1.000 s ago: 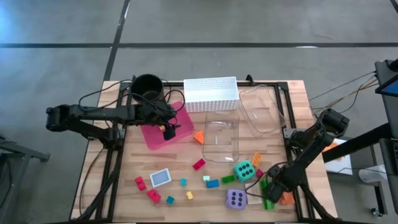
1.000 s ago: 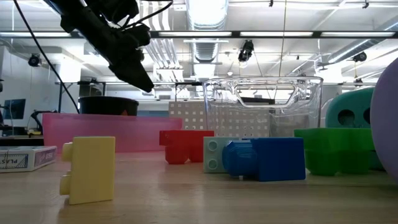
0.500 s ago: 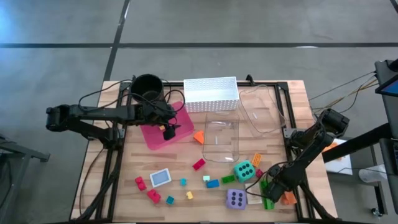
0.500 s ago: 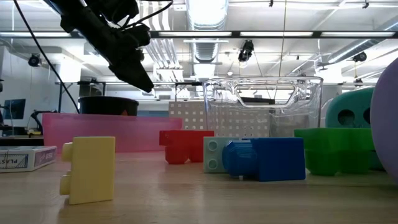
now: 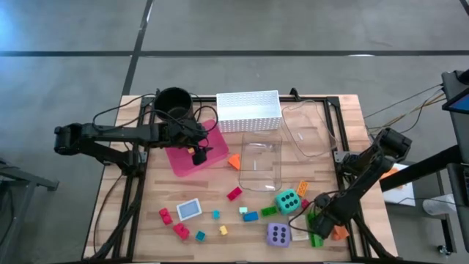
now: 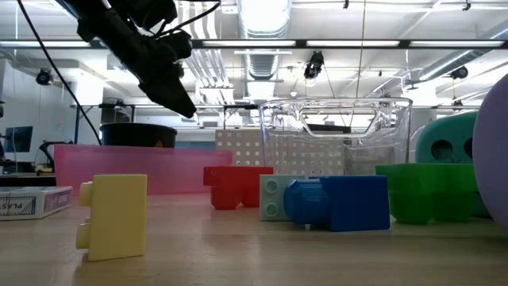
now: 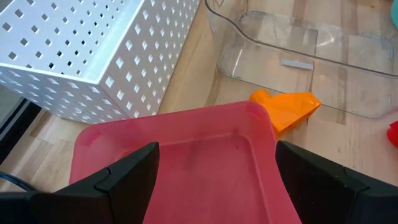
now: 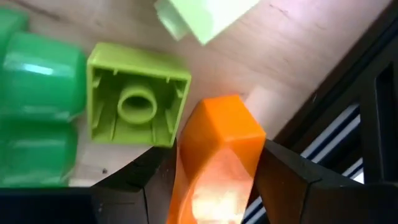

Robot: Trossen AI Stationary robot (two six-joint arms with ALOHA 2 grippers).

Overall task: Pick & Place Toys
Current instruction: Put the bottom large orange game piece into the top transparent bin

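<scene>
Black pot (image 5: 174, 102) at the table's (image 5: 146, 198) back, pink tray (image 5: 192, 152) in front. White basket (image 5: 249, 110) beside the pot. Two clear bins (image 5: 261, 163) (image 5: 306, 130) near mid-table.

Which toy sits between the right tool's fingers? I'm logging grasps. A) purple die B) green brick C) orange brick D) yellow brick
C: in the right wrist view the orange brick sits between the right tool's two dark fingers, with the green brick beside it.

Overhead view straight down on table (image 5: 146, 220), low view level across it, both sharing pink tray (image 5: 183, 158), wrist views close.
</scene>
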